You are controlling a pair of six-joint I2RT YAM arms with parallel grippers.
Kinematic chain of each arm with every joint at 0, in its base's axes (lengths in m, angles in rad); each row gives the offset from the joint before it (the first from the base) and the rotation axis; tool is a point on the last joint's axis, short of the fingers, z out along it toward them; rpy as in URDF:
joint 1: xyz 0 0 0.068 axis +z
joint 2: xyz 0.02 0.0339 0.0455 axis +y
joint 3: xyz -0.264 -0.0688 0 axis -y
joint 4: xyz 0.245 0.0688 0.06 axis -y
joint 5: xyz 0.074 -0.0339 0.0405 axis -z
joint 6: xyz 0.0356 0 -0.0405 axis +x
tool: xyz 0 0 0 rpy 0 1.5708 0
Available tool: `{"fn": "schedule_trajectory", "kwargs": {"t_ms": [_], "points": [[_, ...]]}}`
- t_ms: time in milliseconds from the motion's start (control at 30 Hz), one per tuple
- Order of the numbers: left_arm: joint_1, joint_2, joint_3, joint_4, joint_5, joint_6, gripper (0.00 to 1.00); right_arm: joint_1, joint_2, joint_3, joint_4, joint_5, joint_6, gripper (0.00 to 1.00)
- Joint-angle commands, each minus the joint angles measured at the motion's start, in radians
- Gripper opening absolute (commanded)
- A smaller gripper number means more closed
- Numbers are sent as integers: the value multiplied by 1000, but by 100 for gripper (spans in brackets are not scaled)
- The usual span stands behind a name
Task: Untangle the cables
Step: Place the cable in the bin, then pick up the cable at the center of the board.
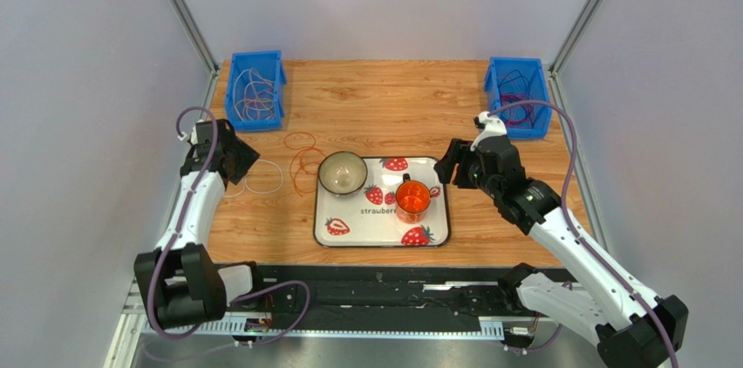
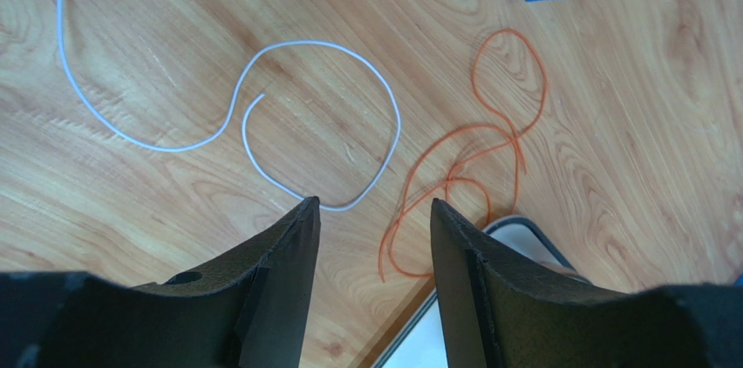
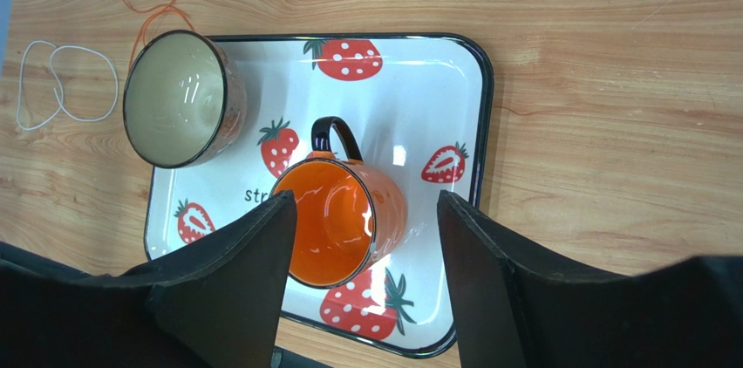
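A white cable (image 1: 281, 178) lies in loose loops on the wooden table, left of the tray. An orange cable (image 1: 299, 161) lies looped and crossed over itself between it and the bowl. In the left wrist view the white cable (image 2: 397, 119) and the orange cable (image 2: 451, 180) lie apart, just beyond my left gripper (image 2: 373, 204), which is open and empty above the table. My left gripper (image 1: 247, 159) hovers left of the cables. My right gripper (image 1: 445, 165) is open and empty, above the tray's right side and behind and to the right of the orange mug (image 3: 336, 220).
A strawberry-print tray (image 1: 436, 230) holds a bowl (image 1: 342, 172) and the orange mug (image 1: 412, 198). A blue bin (image 1: 255, 89) at the back left holds several light cables. A blue bin (image 1: 519, 93) at the back right holds dark and purple cables.
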Motion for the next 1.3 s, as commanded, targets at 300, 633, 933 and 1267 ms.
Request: {"fn": "schedule_trajectory", "kwargs": {"t_ms": [300, 633, 933, 1267], "points": [[-2, 271, 32, 257, -11, -186, 58, 4, -145, -11, -82, 50, -66, 65], [-2, 377, 46, 291, 11, -242, 57, 3, -151, -49, -72, 39, -75, 65], [-2, 424, 38, 311, 0, -262, 51, 3, -144, -51, -64, 24, -80, 65], [-2, 464, 55, 336, 15, -270, 13, 4, -139, -53, -67, 24, -83, 65]]}}
